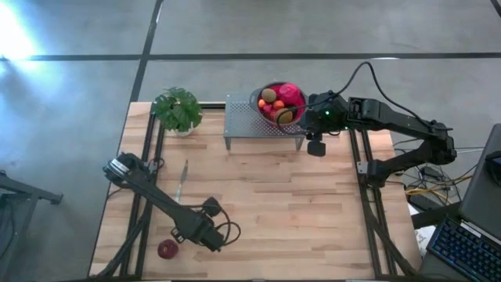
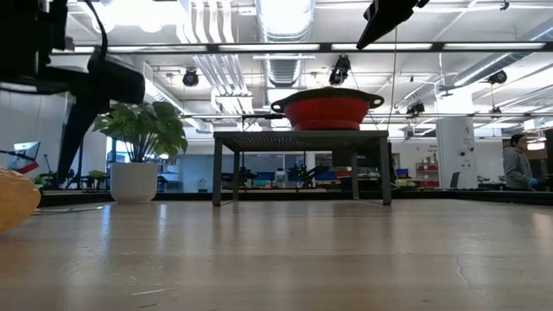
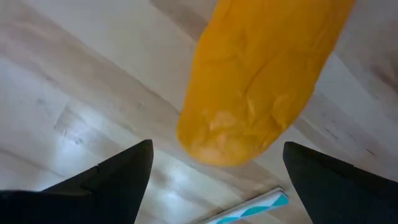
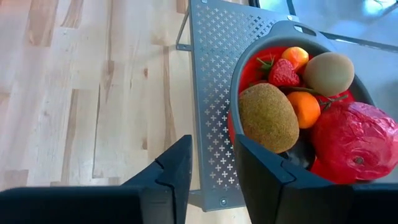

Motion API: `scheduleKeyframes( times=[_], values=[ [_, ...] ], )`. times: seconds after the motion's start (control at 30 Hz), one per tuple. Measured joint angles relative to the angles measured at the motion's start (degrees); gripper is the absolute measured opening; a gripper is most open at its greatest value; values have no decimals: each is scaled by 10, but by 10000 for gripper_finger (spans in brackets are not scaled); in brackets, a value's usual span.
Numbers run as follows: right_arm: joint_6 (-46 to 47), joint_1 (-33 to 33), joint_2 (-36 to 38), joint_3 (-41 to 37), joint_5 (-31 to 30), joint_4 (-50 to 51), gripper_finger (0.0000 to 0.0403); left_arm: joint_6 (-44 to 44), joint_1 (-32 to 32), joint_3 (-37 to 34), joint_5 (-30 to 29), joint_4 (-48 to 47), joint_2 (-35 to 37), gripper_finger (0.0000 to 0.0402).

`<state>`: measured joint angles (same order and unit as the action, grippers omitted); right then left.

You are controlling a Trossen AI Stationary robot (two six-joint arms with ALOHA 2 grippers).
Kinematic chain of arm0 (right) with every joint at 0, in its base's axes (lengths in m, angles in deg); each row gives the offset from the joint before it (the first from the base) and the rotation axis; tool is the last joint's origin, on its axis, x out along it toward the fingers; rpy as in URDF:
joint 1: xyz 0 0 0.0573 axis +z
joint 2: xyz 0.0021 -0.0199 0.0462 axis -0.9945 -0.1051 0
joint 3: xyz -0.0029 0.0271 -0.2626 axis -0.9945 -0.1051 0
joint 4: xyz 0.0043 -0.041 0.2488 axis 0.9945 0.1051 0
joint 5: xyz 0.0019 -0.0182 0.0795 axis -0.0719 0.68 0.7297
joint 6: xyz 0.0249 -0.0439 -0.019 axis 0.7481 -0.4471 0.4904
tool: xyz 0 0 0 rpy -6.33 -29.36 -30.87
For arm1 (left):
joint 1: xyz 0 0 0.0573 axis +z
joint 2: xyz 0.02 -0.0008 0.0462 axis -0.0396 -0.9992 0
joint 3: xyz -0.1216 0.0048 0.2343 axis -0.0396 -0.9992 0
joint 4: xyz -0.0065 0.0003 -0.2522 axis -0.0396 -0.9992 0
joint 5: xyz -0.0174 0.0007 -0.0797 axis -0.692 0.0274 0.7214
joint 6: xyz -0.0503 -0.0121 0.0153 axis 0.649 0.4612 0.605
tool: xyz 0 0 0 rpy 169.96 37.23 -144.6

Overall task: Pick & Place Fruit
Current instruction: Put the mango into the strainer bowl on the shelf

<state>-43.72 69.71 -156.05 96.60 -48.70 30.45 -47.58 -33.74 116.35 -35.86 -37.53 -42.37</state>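
The long orange toy fruit (image 3: 264, 78) lay flat on the pale wooden table (image 1: 313, 211), near the front left corner; it sat just ahead of the left gripper (image 3: 214, 180), in line with the gap between the two dark fingers, which were spread wide with nothing in them; its long side ran on away from the gripper, so its rounded end pointed back at the gap; it looked smooth, a bit wrinkly and yellow-orange, with no stalk showing. A small round red apple (image 1: 167, 250) sat on the table close beside that gripper too. The left arm was by far the nearer one to both.

Well apart, at the back of the table, the round red colander bowl (image 4: 273, 37) stood on a grey metal rack with little holes (image 4: 214, 74); inside it were a fuzzy brown kiwi (image 4: 267, 117), a second kiwi, a strawberry, small orange bits and a big shiny dark-red fruit (image 4: 354, 140). The right gripper (image 4: 211, 165) hung above the rim of the bowl; its fingers were partly drawn together with a narrow gap, and nothing was between them. A leafy green plant in a white pot (image 1: 178, 110) stood beside the rack.
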Motion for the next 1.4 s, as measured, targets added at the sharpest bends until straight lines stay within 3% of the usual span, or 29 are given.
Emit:
scheduleKeyframes(
  times=[0.57, 0.83, 1.07, 1.4],
  values=[
    [-12, 0, 0, -2, 0, -3, 61, -70, -3, -16, 11, 36, -51, 360],
    [-18, 0, -1, -4, 0, -4, 52, -69, -3, -14, 11, 40, -53, 285],
    [-18, 0, -1, -4, 0, -4, 73, 24, -3, 10, 11, 57, -48, 212],
    [-12, 43, -1, -5, 81, -4, 90, 168, 8, 12, 15, 177, 7, 227]
  ],
)
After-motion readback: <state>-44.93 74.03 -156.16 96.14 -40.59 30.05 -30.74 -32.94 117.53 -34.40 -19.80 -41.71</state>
